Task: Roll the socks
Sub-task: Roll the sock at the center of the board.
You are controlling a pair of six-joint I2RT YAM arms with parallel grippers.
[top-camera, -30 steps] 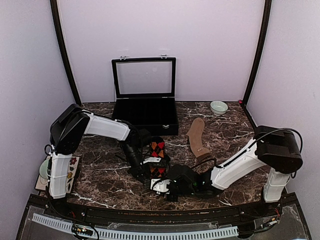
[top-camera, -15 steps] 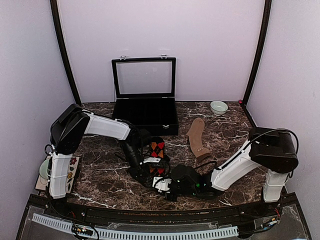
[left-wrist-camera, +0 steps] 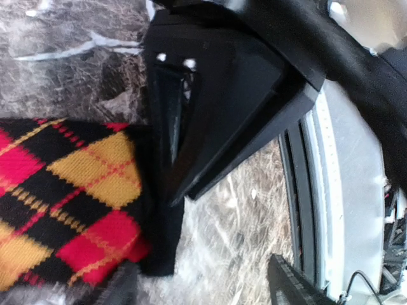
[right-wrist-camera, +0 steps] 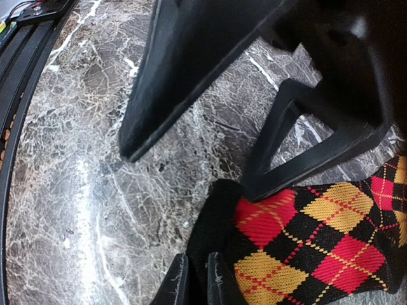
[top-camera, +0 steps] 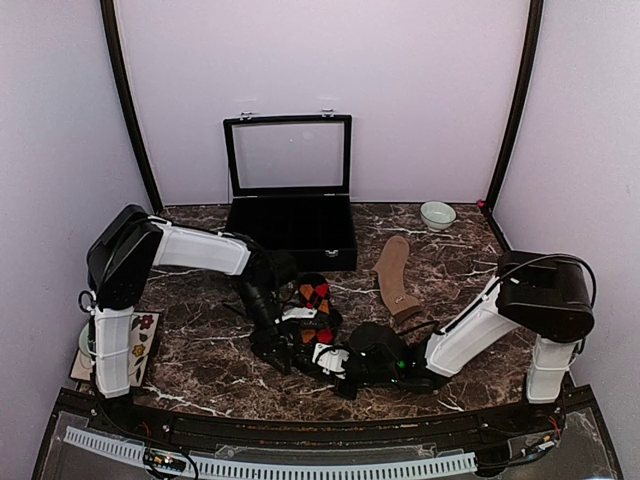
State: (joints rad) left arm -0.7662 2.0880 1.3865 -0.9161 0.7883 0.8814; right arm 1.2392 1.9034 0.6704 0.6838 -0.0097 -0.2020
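On veined marble tabletop [top-camera: 200,352], knitted argyle sock [top-camera: 316,296], limp tan sock [top-camera: 394,268].

1. You have the case [top-camera: 290,235] at the back of the table [top-camera: 200,365], with the bowl [top-camera: 437,214] to its right.
2. The plain sock [top-camera: 397,275] lies in front of the bowl.
3. The patterned sock [top-camera: 315,298] lies in front of the case, left of the plain sock.
4. At its near end, your left gripper [left-wrist-camera: 203,283] stands to the left and your right gripper [right-wrist-camera: 196,279] to the right, the sock's edge between its fingers.
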